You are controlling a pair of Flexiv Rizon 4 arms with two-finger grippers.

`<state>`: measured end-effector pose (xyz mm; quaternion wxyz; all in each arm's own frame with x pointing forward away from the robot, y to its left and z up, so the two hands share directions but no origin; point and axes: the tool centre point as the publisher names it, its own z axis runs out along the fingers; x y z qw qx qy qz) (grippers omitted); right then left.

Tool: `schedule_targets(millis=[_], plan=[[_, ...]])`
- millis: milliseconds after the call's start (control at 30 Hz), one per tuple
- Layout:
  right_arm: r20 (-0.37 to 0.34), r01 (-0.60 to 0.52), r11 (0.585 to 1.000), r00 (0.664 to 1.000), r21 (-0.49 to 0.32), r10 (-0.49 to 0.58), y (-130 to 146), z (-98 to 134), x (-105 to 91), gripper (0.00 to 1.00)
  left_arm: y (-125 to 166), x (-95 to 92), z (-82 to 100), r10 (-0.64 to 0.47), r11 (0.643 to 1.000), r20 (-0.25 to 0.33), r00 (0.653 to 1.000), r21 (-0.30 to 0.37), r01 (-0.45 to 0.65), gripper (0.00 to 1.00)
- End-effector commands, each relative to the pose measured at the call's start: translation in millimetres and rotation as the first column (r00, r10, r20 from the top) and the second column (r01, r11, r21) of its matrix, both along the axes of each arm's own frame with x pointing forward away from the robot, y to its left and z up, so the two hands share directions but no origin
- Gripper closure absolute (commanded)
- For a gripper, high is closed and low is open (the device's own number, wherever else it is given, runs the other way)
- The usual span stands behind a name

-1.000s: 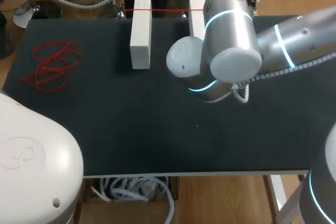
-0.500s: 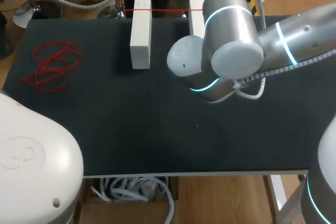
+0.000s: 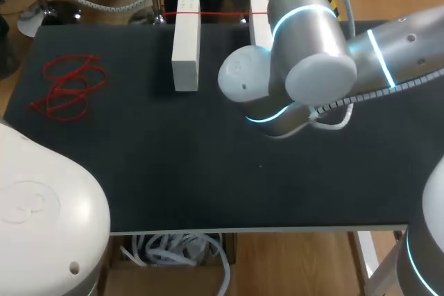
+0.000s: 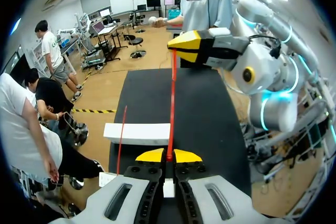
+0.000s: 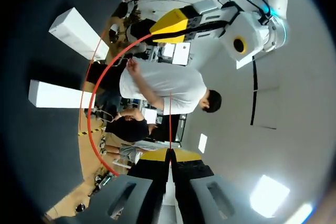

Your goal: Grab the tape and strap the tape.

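A thin red tape point(image 4: 171, 103) runs slack from my left gripper point(image 4: 168, 156), which is shut on one end, to my right gripper point(image 4: 176, 49) ahead of it. In the right wrist view my right gripper point(image 5: 169, 154) is shut on the tape point(image 5: 92, 103), which curves away to my left gripper point(image 5: 153, 34). Two white blocks point(image 3: 186, 43) point(image 3: 260, 22) stand at the table's back. A red strand point(image 3: 208, 14) crosses their far ends. My right arm point(image 3: 305, 53) hangs over the back middle and my left gripper is out of the head view.
A loose pile of red tape point(image 3: 67, 88) lies at the table's back left. In the left wrist view a white block point(image 4: 137, 132) lies just ahead of and below the left fingers. The black tabletop point(image 3: 208, 171) has bare room in the middle and front.
My right arm has shifted slightly and turned at the wrist above the right block. Blocks and the red pile have not moved. Both grippers stay shut.
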<state>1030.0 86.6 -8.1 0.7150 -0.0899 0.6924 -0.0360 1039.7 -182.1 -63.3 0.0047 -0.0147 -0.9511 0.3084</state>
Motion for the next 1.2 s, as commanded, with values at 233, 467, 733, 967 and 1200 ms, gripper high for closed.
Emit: schedule_targets(millis=[233,467,733,967,1200], plan=[[-0.014,0.027,0.997,1.000,-0.074,-0.028,16.5,4.8,-8.7,1.00,-0.1,-0.9,0.8,0.001,1.000,0.000,1.000,0.004,-0.001,1.00],[-0.006,0.047,0.995,0.999,-0.089,-0.047,26.2,-0.5,-6.6,1.00,-0.1,-0.9,0.8,0.001,1.000,0.000,1.000,0.004,-0.001,1.00],[0.015,0.072,0.990,0.997,-0.125,-0.070,37.6,-10.7,-1.0,1.00,-0.1,-0.9,0.8,0.001,1.000,0.000,1.000,0.004,-0.001,1.00],[0.022,0.076,0.988,0.997,-0.136,-0.074,46.4,-15.8,-0.9,1.00,-0.1,-0.9,0.8,0.001,1.000,0.000,1.000,0.004,-0.001,1.00],[0.022,0.076,0.986,0.997,-0.147,-0.073,57.0,-19.7,-4.3,1.00,-0.1,-0.9,0.8,0.001,1.000,0.000,1.000,0.004,-0.001,1.00]])
